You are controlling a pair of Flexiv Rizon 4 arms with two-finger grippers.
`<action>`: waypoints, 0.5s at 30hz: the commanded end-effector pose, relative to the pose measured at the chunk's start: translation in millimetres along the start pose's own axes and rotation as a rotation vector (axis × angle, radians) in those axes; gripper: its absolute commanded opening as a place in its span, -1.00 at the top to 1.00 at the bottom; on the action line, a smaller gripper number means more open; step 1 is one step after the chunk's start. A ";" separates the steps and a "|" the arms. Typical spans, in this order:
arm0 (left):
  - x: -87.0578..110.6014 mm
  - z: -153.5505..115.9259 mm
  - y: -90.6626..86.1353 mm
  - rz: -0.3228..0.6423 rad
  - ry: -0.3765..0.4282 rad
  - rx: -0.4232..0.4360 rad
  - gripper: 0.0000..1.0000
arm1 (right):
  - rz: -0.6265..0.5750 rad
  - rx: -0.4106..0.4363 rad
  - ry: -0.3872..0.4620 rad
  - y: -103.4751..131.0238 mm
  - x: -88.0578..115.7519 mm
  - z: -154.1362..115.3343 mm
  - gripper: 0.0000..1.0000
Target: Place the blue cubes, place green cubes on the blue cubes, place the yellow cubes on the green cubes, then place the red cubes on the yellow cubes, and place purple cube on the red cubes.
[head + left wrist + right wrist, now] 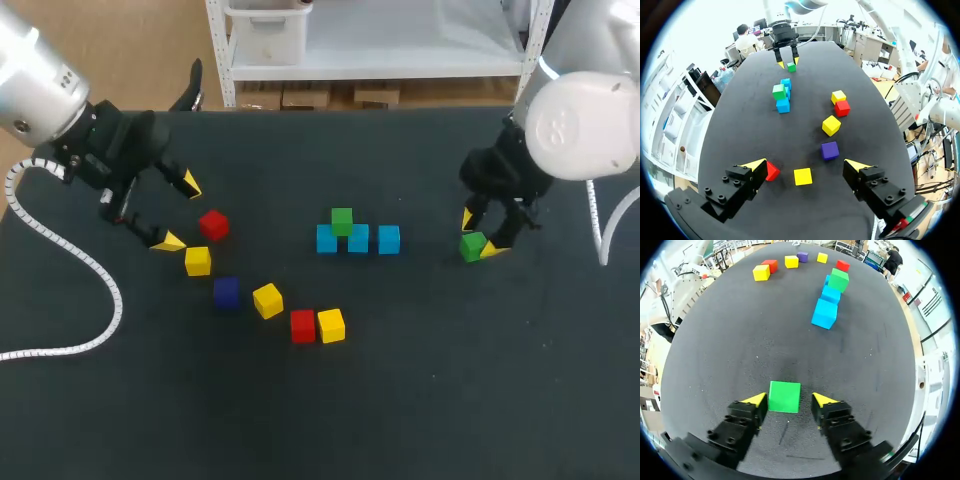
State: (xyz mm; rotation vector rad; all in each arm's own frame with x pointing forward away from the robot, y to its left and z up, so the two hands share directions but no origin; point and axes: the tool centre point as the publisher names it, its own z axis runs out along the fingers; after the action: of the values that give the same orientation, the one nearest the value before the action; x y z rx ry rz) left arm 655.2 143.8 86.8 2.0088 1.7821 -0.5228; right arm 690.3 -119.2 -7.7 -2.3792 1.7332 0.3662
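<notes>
Straddling the loose green cube [784, 396] with the right jaws, parted and not clamped, nearer one finger than the other. Risks shoving it askew on closing, giving an off-centre grip. Farther ahead sits the blue row [824, 315] with the stacked green cube [839, 280] on top; could knock that off with a sloppy placement. Holds nothing in the left jaws, spread wide, with a yellow cube [803, 176] just ahead and a red cube [773, 171] beside one finger.

head: high behind, looking down | wrists: low, close, facing inward across table [450, 400] | shared: blue cubes [358, 239]
</notes>
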 end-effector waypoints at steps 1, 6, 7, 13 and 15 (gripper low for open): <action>1.3 -0.1 -0.8 0.004 -0.003 -0.002 -1.00 | 0.007 -0.003 0.004 1.6 0.2 -0.4 1.00; 1.3 -0.1 -0.8 0.004 -0.003 -0.002 -1.00 | 0.073 0.006 0.024 5.8 0.1 -10.2 1.00; 1.3 -0.1 -0.8 0.004 -0.003 -0.002 -1.00 | 0.093 0.007 0.031 5.9 0.2 -13.3 1.00; 1.3 -0.1 -0.8 0.004 -0.003 -0.002 -1.00 | 0.294 0.055 0.015 -1.6 -4.5 -38.7 1.00; 1.3 -0.1 -0.8 0.004 -0.003 -0.002 -1.00 | 0.355 0.092 0.021 -6.8 -8.9 -45.6 1.00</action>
State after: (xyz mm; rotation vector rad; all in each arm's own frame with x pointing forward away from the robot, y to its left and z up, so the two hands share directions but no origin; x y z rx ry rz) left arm 655.2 143.7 86.8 2.0089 1.7820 -0.5228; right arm 701.8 -122.2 28.0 -2.0946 2.0785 0.3360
